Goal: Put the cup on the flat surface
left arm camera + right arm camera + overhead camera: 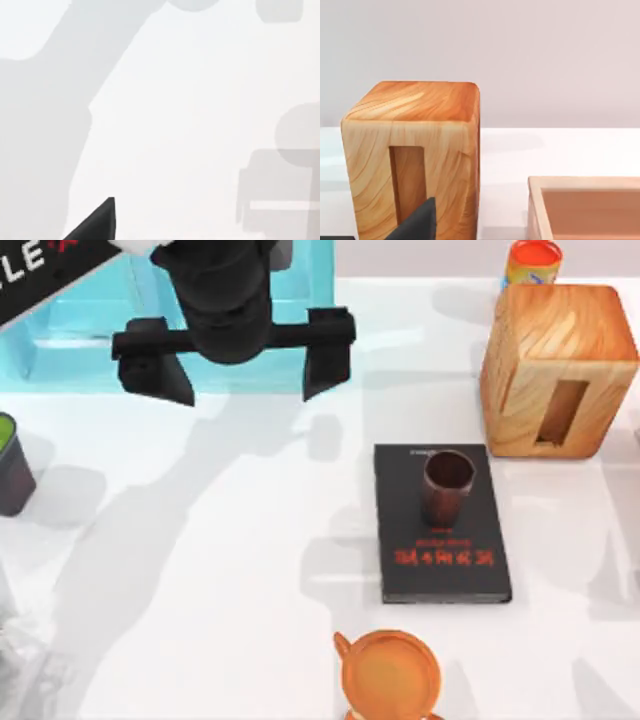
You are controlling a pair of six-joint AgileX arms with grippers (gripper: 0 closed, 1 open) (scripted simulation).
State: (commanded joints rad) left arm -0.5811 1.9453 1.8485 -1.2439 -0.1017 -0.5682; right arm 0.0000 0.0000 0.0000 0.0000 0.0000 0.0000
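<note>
The cup (447, 485), a small dark reddish-brown tumbler, stands upright on the far half of a black book (440, 540) with red lettering, right of centre. The flat surface is the glossy white tabletop (200, 570) all around it. My left gripper (238, 365) hangs open at the back left over the front edge of a teal box (80, 330), its jaws spread wide and empty, well away from the cup. In the left wrist view one dark fingertip (100, 222) points at bare tabletop (190, 125). My right gripper (420, 222) faces a wooden block (415, 155).
The wooden block (555, 370) with a slot stands at the back right, just behind the book. An orange mug (390, 675) sits at the front, a dark grey green-topped cup (12, 465) at the left edge, an orange-lidded can (533, 262) at the back. A peach tray (590, 205) lies beside the block.
</note>
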